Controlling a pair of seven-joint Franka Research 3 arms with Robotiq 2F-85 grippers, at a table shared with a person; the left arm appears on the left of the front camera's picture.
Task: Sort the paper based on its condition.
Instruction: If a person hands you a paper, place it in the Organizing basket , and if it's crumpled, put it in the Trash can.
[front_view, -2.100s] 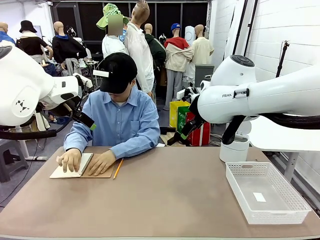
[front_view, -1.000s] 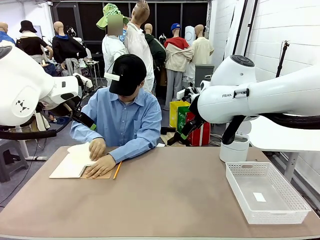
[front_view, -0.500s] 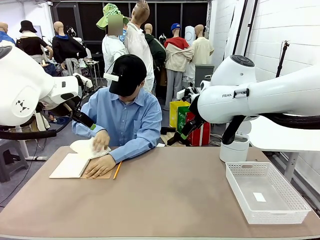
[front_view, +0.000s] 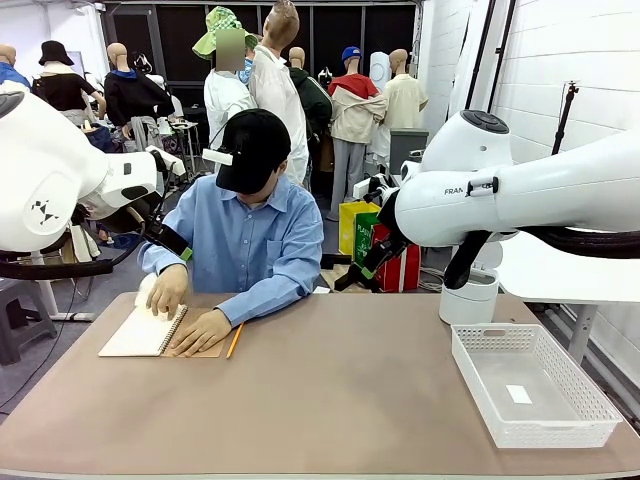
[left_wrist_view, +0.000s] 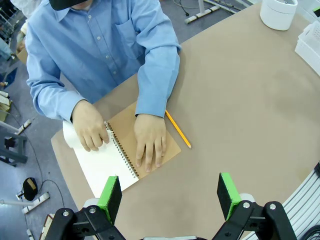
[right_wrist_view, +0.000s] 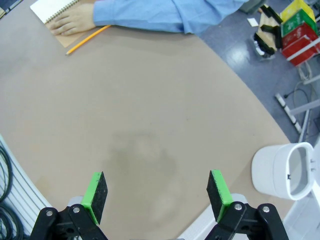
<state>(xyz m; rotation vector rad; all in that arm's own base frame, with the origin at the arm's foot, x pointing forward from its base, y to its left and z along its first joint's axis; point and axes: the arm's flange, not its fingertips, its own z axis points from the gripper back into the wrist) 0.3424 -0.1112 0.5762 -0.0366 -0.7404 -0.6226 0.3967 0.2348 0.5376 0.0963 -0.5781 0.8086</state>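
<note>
Front view: brown table (front_view: 350, 400), crowded room behind.

- spiral notebook (front_view: 140, 332) open at table's (front_view: 330, 400) far-left corner
- pencil (front_view: 236, 338) just beside it
- white mesh basket (front_view: 530, 385) at right edge
- white bin (front_view: 468, 298) behind basket

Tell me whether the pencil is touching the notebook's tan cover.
Apart. In the left wrist view, a strip of bare table separates the pencil from the edge of the notebook's tan cover, along the pencil's whole length.
</note>
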